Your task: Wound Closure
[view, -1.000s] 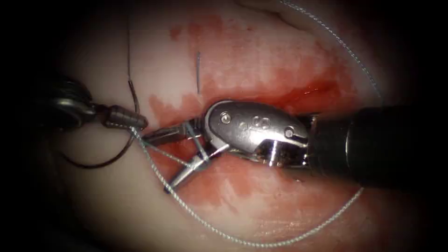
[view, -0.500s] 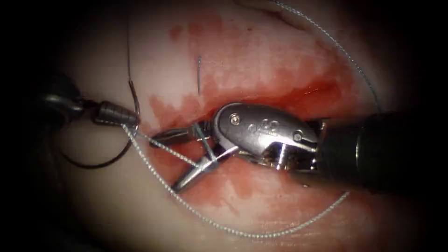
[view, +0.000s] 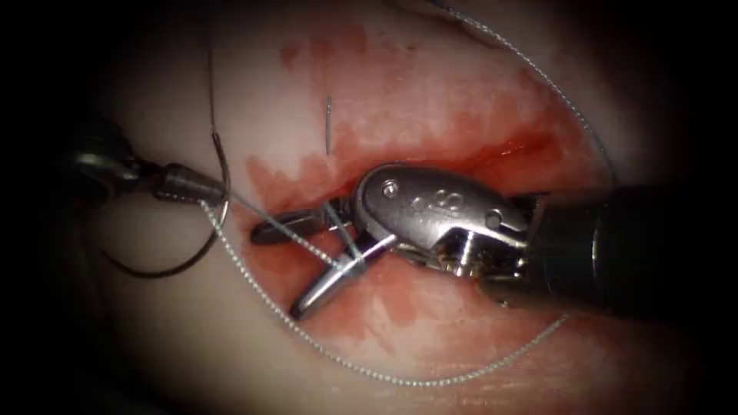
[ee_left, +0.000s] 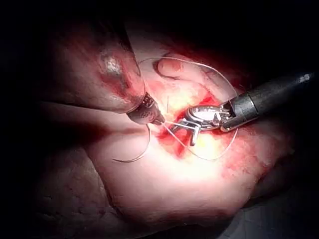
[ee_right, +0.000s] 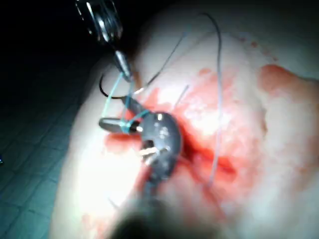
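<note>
At the middle of the endoscope frame the right tool (view: pixel 296 269) comes in from the right edge, its jaws spread wide apart in a fork, one pointing toward the left, the other down and left. They grip nothing, but the thread (view: pixel 307 244) is wound around them near the hinge, a pale strand crossing from one jaw to the other.

At mid-left the left tool (view: pixel 211 192) has its jaws closed on the thread, right where the strand leaves toward the open fork (the tip looks like a small dark cone from here). From that pinch the thread also drops down and sweeps in a long arc along the bottom of the frame, then rises up the right side to the top.

The needle (view: pixel 196 257) lies loose on the tissue (view: pixel 254 100) at lower left, a dark curve just beside and below the left tool, held by neither tool; I cannot tell whether any of it sits in the tissue.

The cut (view: pixel 507 154) runs as a wet red line at centre right, with red fluid (view: pixel 400 300) spread above and below it. A short cut end of thread (view: pixel 328 123) stands above centre.
</note>
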Robot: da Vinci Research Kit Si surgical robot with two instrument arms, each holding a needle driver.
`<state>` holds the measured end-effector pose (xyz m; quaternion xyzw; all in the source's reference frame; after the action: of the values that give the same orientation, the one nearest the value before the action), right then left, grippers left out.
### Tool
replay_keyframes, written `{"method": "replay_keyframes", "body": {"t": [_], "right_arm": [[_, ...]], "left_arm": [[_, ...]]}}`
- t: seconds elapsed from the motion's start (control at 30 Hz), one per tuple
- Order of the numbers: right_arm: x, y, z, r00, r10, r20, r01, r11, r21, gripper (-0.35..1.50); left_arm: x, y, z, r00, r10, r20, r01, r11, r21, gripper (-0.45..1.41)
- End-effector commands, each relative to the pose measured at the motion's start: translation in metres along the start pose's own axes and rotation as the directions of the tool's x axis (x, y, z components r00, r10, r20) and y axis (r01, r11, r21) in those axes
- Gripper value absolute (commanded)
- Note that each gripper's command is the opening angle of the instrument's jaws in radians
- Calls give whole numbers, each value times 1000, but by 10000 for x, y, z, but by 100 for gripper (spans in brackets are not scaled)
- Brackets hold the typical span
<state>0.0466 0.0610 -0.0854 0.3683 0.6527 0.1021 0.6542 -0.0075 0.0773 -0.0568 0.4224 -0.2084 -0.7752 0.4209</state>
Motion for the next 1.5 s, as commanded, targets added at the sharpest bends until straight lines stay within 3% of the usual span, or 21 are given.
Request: {"method": "replay_keyframes", "body": {"t": [0.03,0.2,0.3,0.63,0.83,1.07,1.17,1.5], "right_arm": [[-1,6,8,1000,-4,-9,4,1000,3,78],[0,7,9,999,-3,-47,3,1000,8,78],[5,10,2,993,-5,-116,4,1000,-7,76],[13,28,-16,962,-10,-274,-34,987,-156,76],[14,34,-18,960,-18,-279,-55,966,-252,74],[13,32,-18,957,-16,-289,-92,930,-357,73],[12,26,-18,955,-1,-296,-104,935,-340,67],[16,27,-21,960,8,-280,-108,933,-344,67]], "left_arm": [[-5,-2,9,1000,3,4,-3,1000,1,-35],[-5,5,32,1000,7,-3,-7,1000,24,-35],[-5,11,48,1000,-10,-14,10,1000,30,-35],[13,6,50,996,-80,-47,83,993,82,-35],[30,-13,44,988,-111,-104,121,988,95,-35],[46,-21,59,980,-128,-152,145,984,103,-35],[37,-28,56,974,-133,-181,157,980,121,-35],[27,-22,34,982,-129,-139,147,981,126,-35]]}}
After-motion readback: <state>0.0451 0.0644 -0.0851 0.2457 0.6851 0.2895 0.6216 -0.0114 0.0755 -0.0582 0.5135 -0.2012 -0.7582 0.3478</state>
